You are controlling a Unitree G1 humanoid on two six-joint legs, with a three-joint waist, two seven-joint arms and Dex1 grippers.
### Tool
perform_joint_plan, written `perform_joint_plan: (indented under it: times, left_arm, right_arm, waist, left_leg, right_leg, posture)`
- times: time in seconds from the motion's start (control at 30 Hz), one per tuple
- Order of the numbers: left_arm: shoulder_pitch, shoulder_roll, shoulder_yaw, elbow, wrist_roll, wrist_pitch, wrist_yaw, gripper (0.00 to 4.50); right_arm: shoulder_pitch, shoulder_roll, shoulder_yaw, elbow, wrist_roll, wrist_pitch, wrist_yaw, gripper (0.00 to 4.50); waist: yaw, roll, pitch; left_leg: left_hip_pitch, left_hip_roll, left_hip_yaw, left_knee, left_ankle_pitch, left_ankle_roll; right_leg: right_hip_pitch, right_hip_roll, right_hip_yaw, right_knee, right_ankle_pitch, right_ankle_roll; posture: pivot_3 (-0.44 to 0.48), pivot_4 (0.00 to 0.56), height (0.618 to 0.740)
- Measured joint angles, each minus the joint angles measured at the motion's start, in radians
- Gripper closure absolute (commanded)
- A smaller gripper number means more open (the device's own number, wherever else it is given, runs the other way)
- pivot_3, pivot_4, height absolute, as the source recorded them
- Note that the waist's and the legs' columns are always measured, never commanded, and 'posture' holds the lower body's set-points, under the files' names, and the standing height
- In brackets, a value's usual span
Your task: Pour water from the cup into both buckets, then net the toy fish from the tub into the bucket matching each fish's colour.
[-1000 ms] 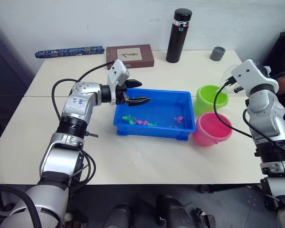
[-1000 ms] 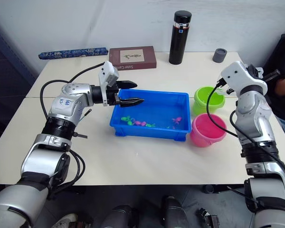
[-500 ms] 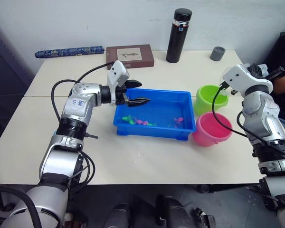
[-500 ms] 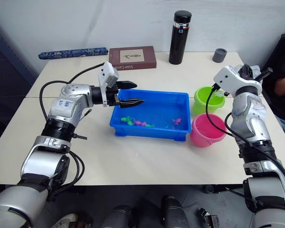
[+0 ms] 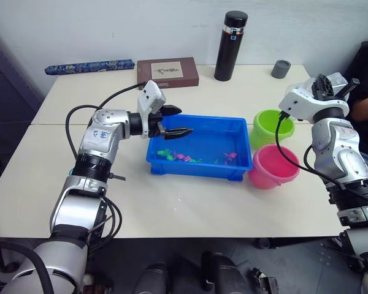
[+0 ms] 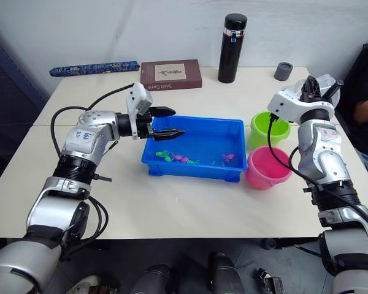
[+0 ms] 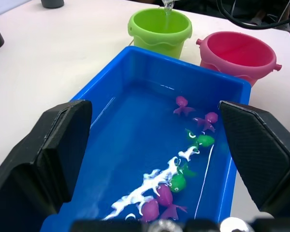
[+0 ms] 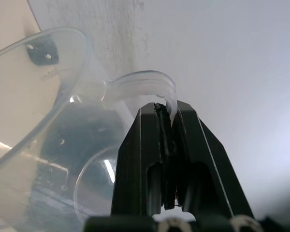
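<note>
My right gripper (image 8: pixel 166 113) is clenched on the thin clear handle of the cup (image 8: pixel 53 125), both fingers (image 8: pixel 135 159) pressed flat against it. In the head views that gripper (image 6: pixel 311 87) sits high over the far right of the counter (image 5: pixel 172 202), wrist bent so the cup tips toward the green bucket (image 5: pixel 273 125) just below it. A thin stream of water falls into the green bucket (image 7: pixel 160 30) in my left wrist view. The pink bucket (image 5: pixel 273 165) stands touching or just beside the green one, on the near side, with my forearm rising to the right of both.

My left gripper (image 5: pixel 179 121) is released, its two fingers (image 7: pixel 48 154) spread wide and holding nothing. The arm reaches in from the left with the elbow bent, and the gripper hovers over the left end of the tub (image 5: pixel 165 160), pointing along it toward the buckets. The tub lies in the middle of the counter, its right end just beside the buckets. Water covers its floor, and the fish (image 7: pixel 176 181) lie in a loose row along the near side, green ones and pink ones (image 7: pixel 182 104) mixed, ahead of and below my open fingers.

Along the far edge of the counter stand a black bottle (image 5: pixel 231 46), a small grey cap (image 5: pixel 281 68), a brown book (image 5: pixel 168 72) and a blue patterned roll (image 5: pixel 89 66).
</note>
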State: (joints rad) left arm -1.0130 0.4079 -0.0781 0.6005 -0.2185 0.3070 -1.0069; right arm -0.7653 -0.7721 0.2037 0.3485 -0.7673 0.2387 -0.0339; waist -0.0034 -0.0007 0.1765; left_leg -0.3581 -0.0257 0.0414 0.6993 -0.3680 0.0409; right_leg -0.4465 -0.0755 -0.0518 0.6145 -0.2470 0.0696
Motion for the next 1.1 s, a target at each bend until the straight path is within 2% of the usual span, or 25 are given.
perform_joint_plan:
  times: [0.4, 0.53, 0.73, 0.83, 0.93, 1.1]
  left_arm:
    - [0.004, 0.005, 0.000, -0.010, 0.000, 0.000, 0.002, 0.00]
    - [0.008, 0.007, 0.000, -0.021, -0.001, 0.001, -0.002, 0.00]
    - [0.031, 0.032, 0.006, -0.053, -0.014, 0.012, -0.030, 0.00]
    - [0.038, 0.035, 0.022, -0.060, -0.020, 0.016, -0.042, 0.00]
    - [0.038, 0.035, 0.023, -0.078, -0.027, 0.020, -0.054, 0.00]
    - [0.038, 0.023, 0.020, -0.078, -0.028, 0.020, -0.063, 0.00]
  right_arm:
    - [0.000, -0.003, 0.023, 0.000, -0.033, -0.048, 0.000, 4.47]
    - [0.002, 0.034, -0.045, -0.005, 0.039, -0.013, 0.016, 4.47]
    - [0.084, 0.128, -0.336, -0.132, 0.328, 0.136, 0.100, 4.47]
    - [0.128, 0.185, -0.532, -0.214, 0.492, 0.246, 0.131, 4.47]
    - [0.165, 0.243, -0.693, -0.249, 0.620, 0.337, 0.125, 4.47]
    - [0.169, 0.383, -0.860, -0.216, 0.778, 0.356, 0.029, 4.47]
  waist:
    - [0.000, 0.000, 0.000]
    - [0.000, 0.000, 0.000]
    - [0.002, 0.000, 0.000]
    - [0.004, 0.000, 0.000]
    - [0.003, 0.000, 0.000]
    - [-0.004, 0.000, 0.000]
  left_leg:
    - [0.000, 0.000, 0.000, 0.000, 0.000, 0.000]
    - [0.000, 0.000, 0.000, 0.000, 0.000, 0.000]
    - [0.000, 0.000, -0.001, 0.000, 0.000, 0.000]
    - [0.000, 0.000, -0.002, 0.000, 0.000, 0.000]
    - [0.000, 0.000, -0.001, 0.000, 0.000, 0.000]
    - [0.002, 0.000, 0.000, -0.001, 0.001, -0.001]
  right_leg:
    - [0.000, 0.000, 0.000, 0.000, 0.000, 0.000]
    - [0.000, 0.000, 0.000, 0.000, 0.000, 0.000]
    - [0.000, 0.000, -0.001, 0.000, 0.000, 0.000]
    - [0.001, 0.000, -0.001, 0.000, 0.000, 0.000]
    - [0.001, -0.001, 0.000, 0.001, 0.000, 0.000]
    - [0.000, 0.000, 0.001, 0.003, 0.000, 0.000]
  posture:
    - [0.000, 0.150, 0.740]
    - [0.000, 0.150, 0.740]
    - [0.000, 0.150, 0.740]
    - [0.000, 0.150, 0.740]
    - [0.000, 0.150, 0.740]
    - [0.000, 0.150, 0.740]
